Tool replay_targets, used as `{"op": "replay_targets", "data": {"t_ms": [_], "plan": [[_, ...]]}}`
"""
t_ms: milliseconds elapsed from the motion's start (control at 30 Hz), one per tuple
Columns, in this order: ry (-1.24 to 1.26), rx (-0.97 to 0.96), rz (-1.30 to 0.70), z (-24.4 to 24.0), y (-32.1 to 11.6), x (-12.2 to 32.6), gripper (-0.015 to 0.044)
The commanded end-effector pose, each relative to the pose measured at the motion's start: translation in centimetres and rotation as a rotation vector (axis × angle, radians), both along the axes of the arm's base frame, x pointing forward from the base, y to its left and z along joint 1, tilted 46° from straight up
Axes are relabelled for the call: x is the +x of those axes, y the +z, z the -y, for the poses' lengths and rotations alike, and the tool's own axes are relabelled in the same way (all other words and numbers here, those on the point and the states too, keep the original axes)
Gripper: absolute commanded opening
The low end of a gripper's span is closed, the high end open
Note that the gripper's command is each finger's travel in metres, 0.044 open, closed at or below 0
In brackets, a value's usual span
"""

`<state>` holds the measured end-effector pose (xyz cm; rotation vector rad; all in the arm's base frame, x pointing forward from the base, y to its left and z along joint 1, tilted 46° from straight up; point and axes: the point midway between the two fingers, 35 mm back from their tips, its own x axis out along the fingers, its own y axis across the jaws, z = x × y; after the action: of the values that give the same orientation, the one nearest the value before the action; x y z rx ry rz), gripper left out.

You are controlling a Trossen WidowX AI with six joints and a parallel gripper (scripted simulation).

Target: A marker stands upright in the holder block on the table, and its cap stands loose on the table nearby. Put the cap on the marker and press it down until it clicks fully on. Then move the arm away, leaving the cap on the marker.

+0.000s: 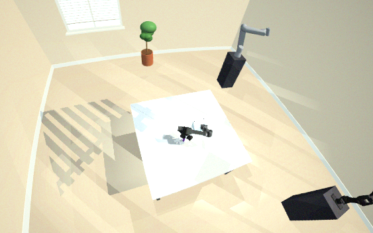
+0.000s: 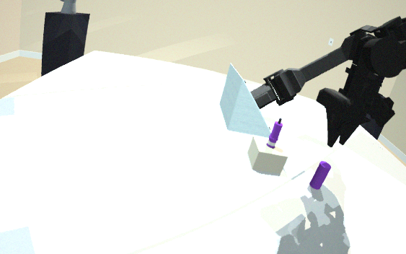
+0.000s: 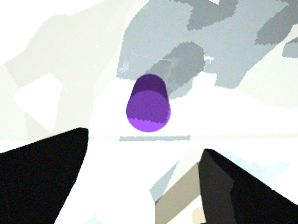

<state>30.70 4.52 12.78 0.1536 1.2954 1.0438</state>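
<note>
The purple cap [image 1: 183,139] [image 2: 320,175] [image 3: 148,107] stands upright on the white table [image 1: 178,175] [image 2: 122,151]. The purple marker [image 2: 275,130] stands in the pale holder block [image 2: 269,163] [image 3: 181,192], its dark tip up and bare; the arm hides it in the top view and it does not show in the wrist view. My gripper [image 2: 336,145] [image 3: 145,148] is open and empty, pointing down above the table near the cap. In the wrist view the cap lies just beyond the gap between the fingertips, and the block is partly behind the right finger.
A light blue wedge [image 2: 246,112] stands beside the arm's base, behind the holder block. The block is close to the cap. Off the table are two black pedestals [image 1: 231,71] [image 1: 311,206] with other arms and a potted plant [image 1: 147,57].
</note>
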Motion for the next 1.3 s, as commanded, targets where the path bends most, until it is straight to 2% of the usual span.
{"op": "replay_targets", "data": {"t_ms": [0, 1267], "plan": [[0.004, 0.008, -0.002, -1.1, -0.9, -0.2, 0.024], [0.004, 0.01, -0.001, -5.3, -5.2, -0.7, 0.024]]}}
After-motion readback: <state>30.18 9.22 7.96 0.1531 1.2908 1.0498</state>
